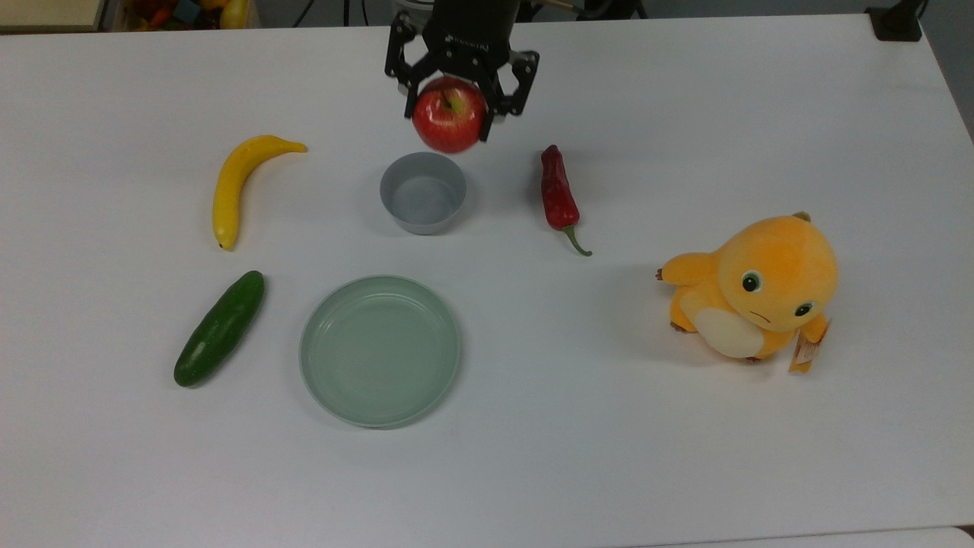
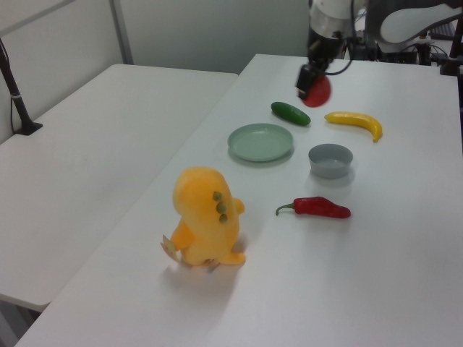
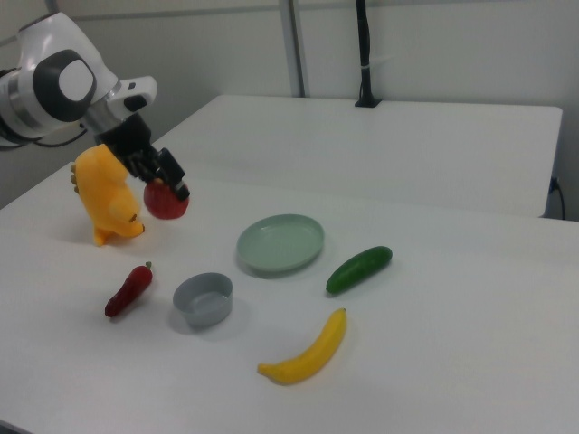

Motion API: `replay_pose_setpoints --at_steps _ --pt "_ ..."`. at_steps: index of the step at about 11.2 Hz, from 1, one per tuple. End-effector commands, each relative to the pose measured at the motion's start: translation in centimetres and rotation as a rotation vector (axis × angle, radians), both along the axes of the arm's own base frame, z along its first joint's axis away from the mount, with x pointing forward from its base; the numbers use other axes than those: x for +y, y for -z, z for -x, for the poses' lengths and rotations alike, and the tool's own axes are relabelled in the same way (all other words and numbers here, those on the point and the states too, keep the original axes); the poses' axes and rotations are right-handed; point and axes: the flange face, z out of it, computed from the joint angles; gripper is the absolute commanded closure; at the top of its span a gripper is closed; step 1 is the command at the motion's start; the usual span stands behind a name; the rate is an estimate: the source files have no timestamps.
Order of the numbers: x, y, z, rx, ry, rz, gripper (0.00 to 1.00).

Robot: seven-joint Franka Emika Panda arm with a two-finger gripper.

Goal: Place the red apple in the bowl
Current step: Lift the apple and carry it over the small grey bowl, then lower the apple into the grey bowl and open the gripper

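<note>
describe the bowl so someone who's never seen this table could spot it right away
On the white table, start from the wide pale-green plate. In the top view the bowl sits just above the plate, between the banana and the chili pepper. It is small, grey, steep-sided and empty, much narrower than the plate.

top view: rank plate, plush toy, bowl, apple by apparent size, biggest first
1. plush toy and plate: about alike, not ranked.
2. bowl.
3. apple, held off the table, so nearer the camera and unsure against the bowl.

No legible text or labels.
</note>
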Motion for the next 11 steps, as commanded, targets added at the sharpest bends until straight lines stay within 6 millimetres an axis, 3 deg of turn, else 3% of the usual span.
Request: replay_pose_setpoints --at_steps 1,4,6,11 --pt "-0.5 4.8 3.8 0.174 -0.040 0.004 0.92" --pt "-1.7 8.2 4.3 0.216 -0.108 -0.006 0.92" --pt "-2.3 10.8 4.3 0.146 -0.180 -0.034 0.90" --pt "-3.6 15.1 2.8 -0.066 -0.258 -0.092 0.90"
